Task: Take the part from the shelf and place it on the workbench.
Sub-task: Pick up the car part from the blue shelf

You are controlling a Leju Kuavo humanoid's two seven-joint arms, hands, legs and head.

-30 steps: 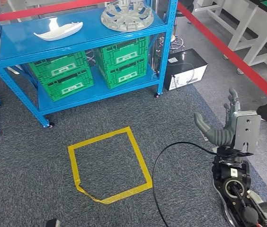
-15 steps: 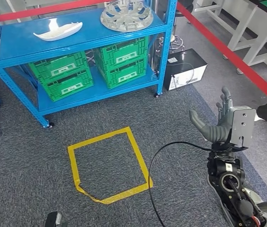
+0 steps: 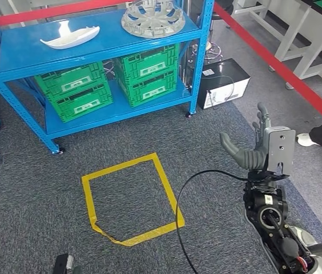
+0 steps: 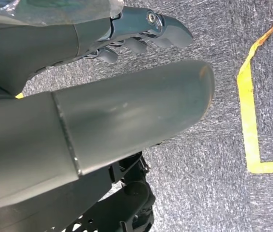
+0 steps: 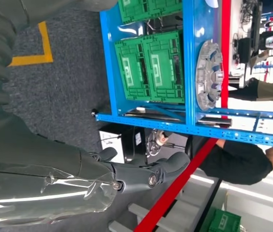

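Item: my right hand (image 3: 262, 145), raised over the carpet, fingers spread, empty; silver wheel cover (image 3: 153, 18) and white trim part (image 3: 69, 37) lie on the blue shelf's (image 3: 107, 48) top deck, well apart from it; best approached squarely before reaching

Blue shelf (image 3: 90, 54): standing on grey carpet floor (image 3: 43, 188). Top tier is carrying a white curved part (image 3: 69, 37) toward its left end and a silver wheel cover (image 3: 153, 18) toward its right end. Lower tier is holding green crates (image 3: 107, 83) side by side. In front of the shelf, a yellow tape square (image 3: 129, 197) is lying on the floor; a black-and-white box (image 3: 224, 83) is sitting just right of the shelf.
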